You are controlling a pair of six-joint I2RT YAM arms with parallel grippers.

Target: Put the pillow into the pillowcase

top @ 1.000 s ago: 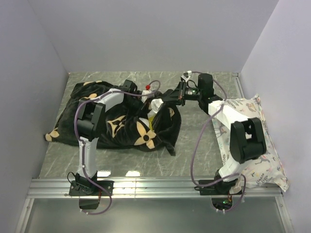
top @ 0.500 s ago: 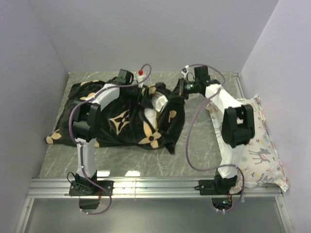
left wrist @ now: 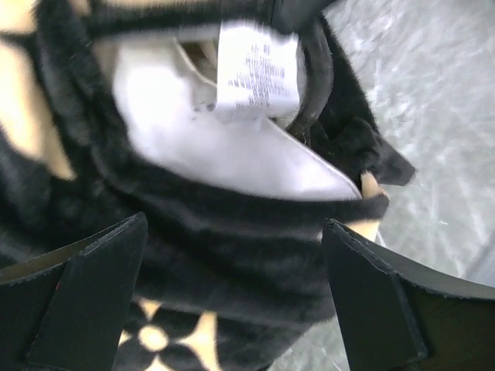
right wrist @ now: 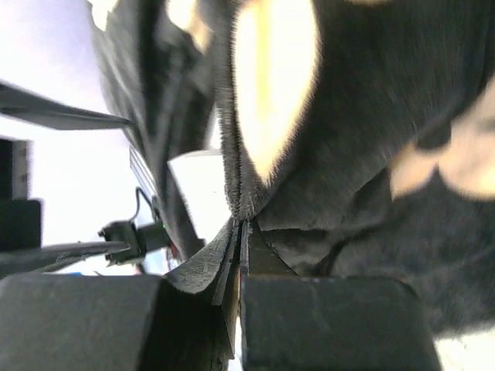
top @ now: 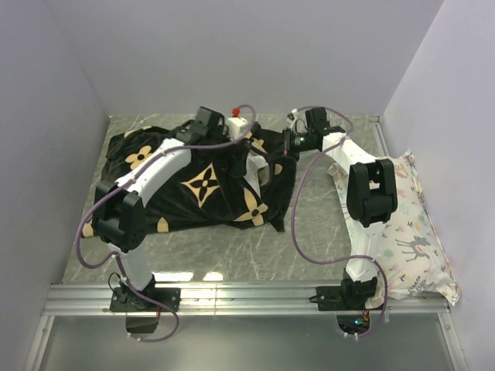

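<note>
The black pillowcase (top: 193,185) with tan flowers lies spread over the table's left half, its mouth facing right. The white pillow (top: 259,171) shows only through that mouth; the fabric hides the rest. In the left wrist view the pillow (left wrist: 201,147) sits inside the pillowcase (left wrist: 232,255), beside a white care label (left wrist: 255,69). My left gripper (left wrist: 232,297) hovers open over the mouth's black rim, with nothing between its fingers (left wrist: 85,309). My right gripper (right wrist: 240,232) is shut on the pillowcase (right wrist: 371,154) edge, at the mouth's far right corner (top: 285,145).
A deer-print pillow (top: 410,232) lies along the right wall beside the right arm's base. Grey marble table (top: 317,232) shows between it and the pillowcase. White walls close in the back and both sides.
My left gripper has opened and let go, pulling up from the mouth. It has also moved toward the back wall, and the pillowcase now lies flatter with more of the pillow covered.
</note>
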